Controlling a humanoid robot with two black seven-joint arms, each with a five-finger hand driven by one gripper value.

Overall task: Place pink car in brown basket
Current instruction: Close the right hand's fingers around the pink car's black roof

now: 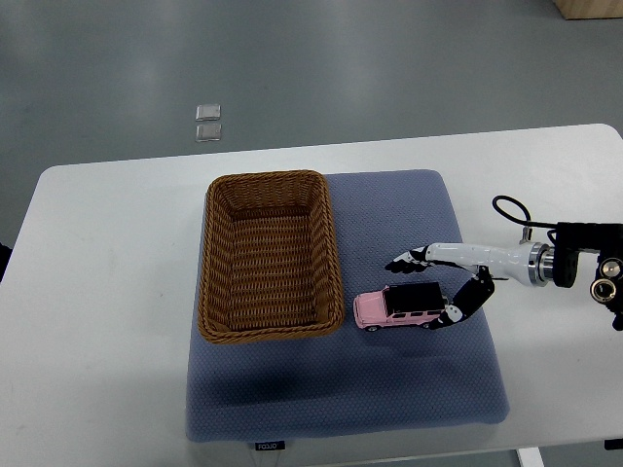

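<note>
Top view is showing a white table [107,292] carrying a blue-grey cushion mat [389,389], with a brown wicker basket [216,255] sitting on the mat's left part, its inside holding nothing. A pink toy car [384,309] with a black roof is lying on the mat just beside the basket's lower right corner, outside it, its length running left to right. The right hand [428,287] is reaching in from the right edge on a white forearm, its black and white fingers [465,300] spreading around the car's right end; one finger is pointing left above the roof while another is curving down against the car's rear. The fingers are not actually gripping the car. Two small clear squares [208,123] are lying on the grey floor beyond the table.
</note>
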